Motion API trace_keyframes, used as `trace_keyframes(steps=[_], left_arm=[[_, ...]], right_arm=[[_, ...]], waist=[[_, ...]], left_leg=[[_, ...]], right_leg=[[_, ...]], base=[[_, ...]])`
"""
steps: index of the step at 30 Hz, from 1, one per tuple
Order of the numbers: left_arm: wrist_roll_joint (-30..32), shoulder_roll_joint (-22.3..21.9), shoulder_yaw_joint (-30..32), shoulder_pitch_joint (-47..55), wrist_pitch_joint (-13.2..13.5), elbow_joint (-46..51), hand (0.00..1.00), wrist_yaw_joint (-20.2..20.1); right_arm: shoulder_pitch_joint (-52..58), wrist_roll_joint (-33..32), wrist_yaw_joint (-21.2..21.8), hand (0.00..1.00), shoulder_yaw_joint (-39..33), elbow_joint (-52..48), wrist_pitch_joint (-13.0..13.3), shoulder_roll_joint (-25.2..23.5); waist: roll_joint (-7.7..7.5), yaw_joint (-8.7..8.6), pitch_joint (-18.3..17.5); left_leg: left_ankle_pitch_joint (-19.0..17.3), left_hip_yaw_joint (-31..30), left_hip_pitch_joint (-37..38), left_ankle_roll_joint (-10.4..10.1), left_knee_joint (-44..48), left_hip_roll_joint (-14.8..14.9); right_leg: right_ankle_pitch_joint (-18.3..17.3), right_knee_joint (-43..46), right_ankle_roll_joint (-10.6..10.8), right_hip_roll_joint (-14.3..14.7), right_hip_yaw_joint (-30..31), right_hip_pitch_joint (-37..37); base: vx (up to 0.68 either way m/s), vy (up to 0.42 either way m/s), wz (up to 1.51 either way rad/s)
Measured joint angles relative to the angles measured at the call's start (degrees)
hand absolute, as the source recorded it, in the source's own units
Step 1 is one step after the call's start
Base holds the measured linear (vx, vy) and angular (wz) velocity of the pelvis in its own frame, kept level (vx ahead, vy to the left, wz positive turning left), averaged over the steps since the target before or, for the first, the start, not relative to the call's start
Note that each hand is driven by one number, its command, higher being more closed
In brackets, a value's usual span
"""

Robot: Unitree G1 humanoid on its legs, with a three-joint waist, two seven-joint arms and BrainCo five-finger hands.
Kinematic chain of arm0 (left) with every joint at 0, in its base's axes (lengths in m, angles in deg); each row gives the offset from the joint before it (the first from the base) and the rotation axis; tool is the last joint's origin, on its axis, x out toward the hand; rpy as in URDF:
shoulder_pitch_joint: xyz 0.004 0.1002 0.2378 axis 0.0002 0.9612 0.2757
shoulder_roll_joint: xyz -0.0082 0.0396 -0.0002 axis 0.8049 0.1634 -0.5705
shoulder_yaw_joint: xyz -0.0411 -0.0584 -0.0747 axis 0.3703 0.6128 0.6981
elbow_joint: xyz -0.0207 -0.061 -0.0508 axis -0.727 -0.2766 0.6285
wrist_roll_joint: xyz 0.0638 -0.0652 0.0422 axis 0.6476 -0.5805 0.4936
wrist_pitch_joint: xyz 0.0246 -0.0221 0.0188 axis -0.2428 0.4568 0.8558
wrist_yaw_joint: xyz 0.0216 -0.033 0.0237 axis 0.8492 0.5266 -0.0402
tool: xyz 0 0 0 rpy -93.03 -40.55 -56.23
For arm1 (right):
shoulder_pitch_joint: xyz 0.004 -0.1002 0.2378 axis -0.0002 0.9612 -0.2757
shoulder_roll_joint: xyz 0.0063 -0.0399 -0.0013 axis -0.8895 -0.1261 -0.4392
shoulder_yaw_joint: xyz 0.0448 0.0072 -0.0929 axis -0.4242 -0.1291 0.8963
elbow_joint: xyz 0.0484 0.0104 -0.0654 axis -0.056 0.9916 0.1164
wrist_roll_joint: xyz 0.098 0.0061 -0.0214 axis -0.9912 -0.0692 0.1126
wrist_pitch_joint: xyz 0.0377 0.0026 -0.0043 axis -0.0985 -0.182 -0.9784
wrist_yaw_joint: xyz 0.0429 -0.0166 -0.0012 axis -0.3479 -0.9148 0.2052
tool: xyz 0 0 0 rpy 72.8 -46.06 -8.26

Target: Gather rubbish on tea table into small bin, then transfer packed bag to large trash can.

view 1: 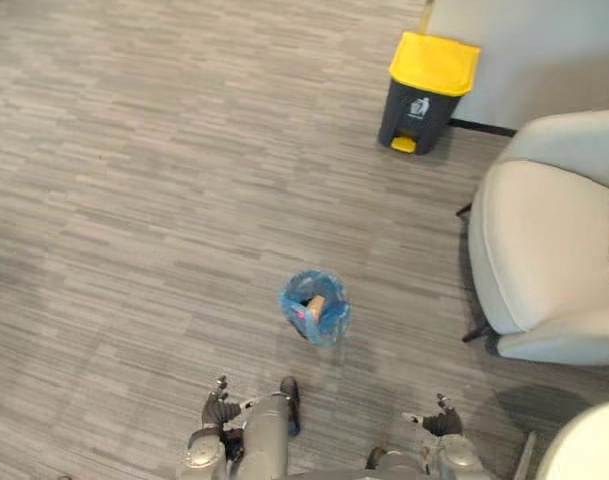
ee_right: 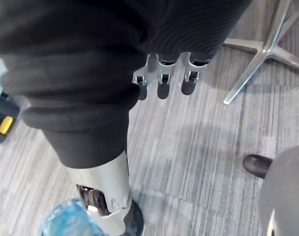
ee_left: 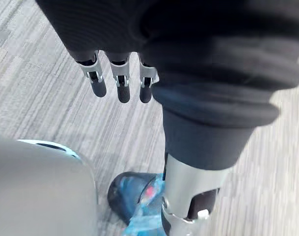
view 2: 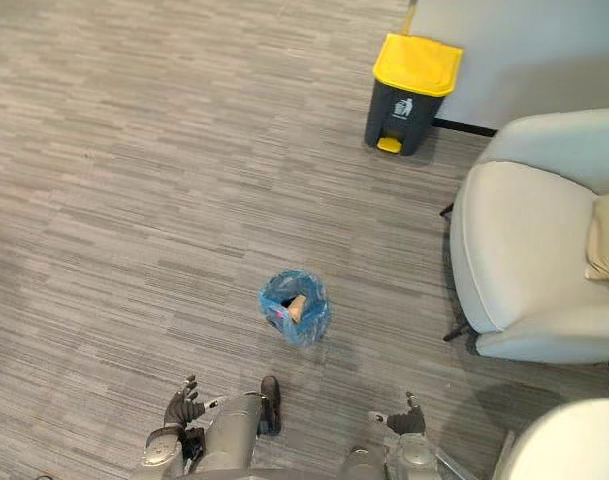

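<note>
A small bin lined with a blue bag [view 1: 314, 306] stands on the grey floor just ahead of me, with a tan piece of rubbish and something red inside. The large dark trash can with a yellow lid [view 1: 431, 90] stands farther off, against the wall, its lid down. My left hand [view 1: 216, 408] hangs low at the lower left, fingers [ee_left: 121, 83] straight and holding nothing. My right hand [view 1: 441, 420] hangs at the lower right, its fingers [ee_right: 161, 82] likewise straight and empty. Past each thumb, the wrist views catch the blue bag [ee_left: 142, 199] [ee_right: 66, 222].
A pale armchair [view 1: 544, 250] stands to the right of both the small bin and the trash can. The rim of a white round table [view 1: 589, 445] shows at the lower right, with a metal star-shaped base [ee_right: 259, 49] on the floor.
</note>
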Motion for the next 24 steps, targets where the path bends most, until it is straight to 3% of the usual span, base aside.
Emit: trace_keyframes(steps=[1,3,5,6,7,8,9,10,12,13,20,24], left_arm=[[0.0,0.46,-0.09,0.17,0.02,0.32,0.0,0.01],[0.0,1.38,-0.03,0.63,0.08,1.23,0.0,0.02],[0.07,1.99,0.05,0.55,0.13,1.72,0.0,0.04],[0.05,2.15,0.05,0.55,0.21,1.83,0.0,0.04],[0.04,2.57,0.08,0.49,0.27,1.79,0.0,0.04],[0.01,1.53,0.02,0.5,0.48,2.07,0.0,0.06],[0.01,1.18,0.09,0.72,0.79,2.59,0.0,0.03],[0.02,1.09,0.22,0.87,0.81,2.28,0.0,0.02],[0.05,0.73,-0.07,0.57,0.69,1.88,0.0,-0.03],[0.14,0.74,-0.06,-0.28,0.71,1.35,0.0,0.02],[0.32,1.28,-1.13,-1.99,0.79,1.21,0.0,0.09],[0.66,1.42,-1.28,-5.4,0.89,1.25,0.0,0.24]], right_arm=[[-0.6,1.08,0.04,0.0,1.12,-0.18,-0.01,-0.08],[-2.11,1.69,0.01,0.0,2.26,-1.25,0.0,0.08],[-3.56,2.11,-0.12,0.0,2.29,-2.35,0.47,0.62],[-3.6,2.29,-0.2,0.0,2.3,-2.67,0.49,0.72],[-3.4,2.78,-0.31,0.0,2.35,-3.17,0.53,0.96],[-3.14,3.7,-0.33,0.0,3.0,-3.23,0.49,2.13],[-3.38,4.2,-0.41,0.0,3.91,-3.75,0.51,2.41],[-4.44,5.6,-0.53,0.0,5.46,-4.24,0.53,2.25],[-5.15,7.45,-0.56,0.0,6.84,-5.6,0.58,3.15],[-5.35,9.34,-0.56,0.0,6.98,-6.15,0.69,3.58],[-7.03,17.36,-0.47,0.0,12.09,-8.65,1.52,3.25],[-10.65,19.17,-0.69,0.0,14.8,-10.73,1.68,4.76]], waist=[[-0.12,-0.87,0.27],[0.02,-1.21,0.81],[0.02,-1.24,0.99],[-0.26,-1.25,1.03],[-0.31,-1.6,1.33],[0.9,-1.96,1.27],[0.64,-1.07,1.4],[0.04,-1.01,1.74],[1.15,-1.61,2.18],[1.06,-1.03,2.73],[1.41,-0.79,5.26],[2.74,-1.12,8.54]], left_leg=[[-0.48,0.13,2.96,0.25,-1.24,-0.25],[-0.48,0.08,7.18,0.09,-3.99,-0.08],[-1.1,-0.23,10.44,-1.5,-5.84,0.27],[-1.49,-0.26,10.83,-2.15,-5.48,0.06],[-2.1,-0.7,11.23,-3.07,-4.19,-0.15],[-2.19,-1.76,10.07,-3.66,-0.97,0.42],[-1.0,-2.04,7.62,-5.58,3.42,1.13],[-2.91,-2.83,5.08,-5.55,3.4,1.33],[-0.13,-4.94,4.83,-7.72,-6.53,3.6],[1.84,-5.02,5.37,-5.86,-7.22,4.05],[1.9,-3.53,4.97,-6.03,-0.88,2.77],[1.43,-2.65,-0.24,-5.45,6.6,3.85]], right_leg=[[-0.93,4.13,0.0,0.95,1.04,-2.37],[-2.01,0.08,-0.02,3.73,0.35,-4.77],[-0.97,-15.15,-1.08,9.21,1.17,-6.83],[1.01,-19.79,-2.14,10.29,1.38,-6.94],[9.12,-23.45,-4.15,11.48,2.42,-6.54],[10.02,-24.28,-5.25,11.82,2.12,-5.26],[10.31,-25.37,-5.64,11.68,2.49,-4.52],[10.33,-27.03,-5.67,11.03,2.45,-3.91],[10.2,-27.37,-5.47,11.79,1.27,-3.77],[9.37,-27.13,-4.42,11.92,1.12,-3.47],[6.71,-20.04,-3.58,9.48,1.36,-4.36],[5.87,-14.27,-3.58,9.01,2.63,-9.24]], base=[[0.5,0.124,0.16],[0.47,0.066,0.05],[0.3,-0.009,0.0],[0.25,-0.037,0.27],[0.27,-0.047,0.41],[0.39,-0.015,0.27],[0.37,-0.013,0.05],[0.31,-0.003,-0.04],[0.2,-0.009,0.07],[0.14,0.041,0.1],[0.09,0.036,0.04],[0.0,-0.013,-0.29]])
